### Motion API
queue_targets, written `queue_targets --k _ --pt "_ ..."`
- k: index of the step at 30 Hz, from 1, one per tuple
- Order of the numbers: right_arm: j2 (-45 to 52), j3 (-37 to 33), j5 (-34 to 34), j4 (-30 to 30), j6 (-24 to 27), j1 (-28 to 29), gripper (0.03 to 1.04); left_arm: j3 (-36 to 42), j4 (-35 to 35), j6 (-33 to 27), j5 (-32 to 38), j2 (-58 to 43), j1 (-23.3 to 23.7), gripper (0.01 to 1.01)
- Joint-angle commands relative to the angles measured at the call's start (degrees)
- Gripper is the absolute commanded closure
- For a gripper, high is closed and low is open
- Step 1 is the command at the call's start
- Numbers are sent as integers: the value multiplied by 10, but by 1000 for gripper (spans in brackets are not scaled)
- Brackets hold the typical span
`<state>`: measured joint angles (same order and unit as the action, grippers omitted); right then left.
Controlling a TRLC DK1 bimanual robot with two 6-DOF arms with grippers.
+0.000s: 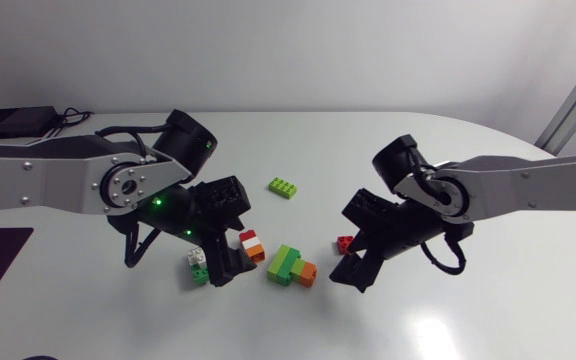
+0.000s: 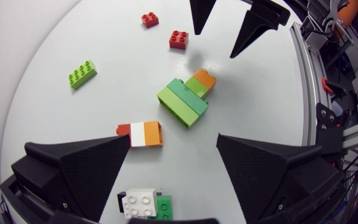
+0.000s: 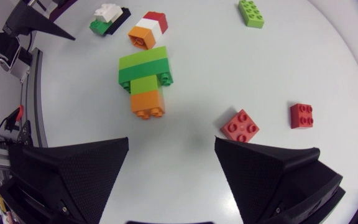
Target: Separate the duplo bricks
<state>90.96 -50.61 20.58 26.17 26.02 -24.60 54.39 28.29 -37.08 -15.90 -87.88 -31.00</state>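
Head view: left gripper [image 1: 226,268] covers part of the white-topped stack [image 1: 197,266]; right gripper [image 1: 353,275] screens 1 of the 2 red bricks [image 1: 344,242]. Left wrist view: the white-topped stack's near end is cut off.

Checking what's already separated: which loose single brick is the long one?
The lime-green plastic brick with eight studs, lying alone. The other loose ones, two red plastic bricks, are square with four studs each.

Brick stack [image 1: 288,264] lies roughly between both arms' fingers [image 1: 218,263].
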Motion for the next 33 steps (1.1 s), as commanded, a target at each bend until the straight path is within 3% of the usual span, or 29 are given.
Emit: queue_targets --k 1,25,33 --pt "14 -23 -5 16 8 -16 69 14 1 -21 -4 -13 -4 57" --pt "123 -104 -64 39 -4 -103 72 6 1 -35 -11 -11 1 57" --pt "146 -124 -82 47 0 -114 210 0 1 -42 -13 -12 2 57"
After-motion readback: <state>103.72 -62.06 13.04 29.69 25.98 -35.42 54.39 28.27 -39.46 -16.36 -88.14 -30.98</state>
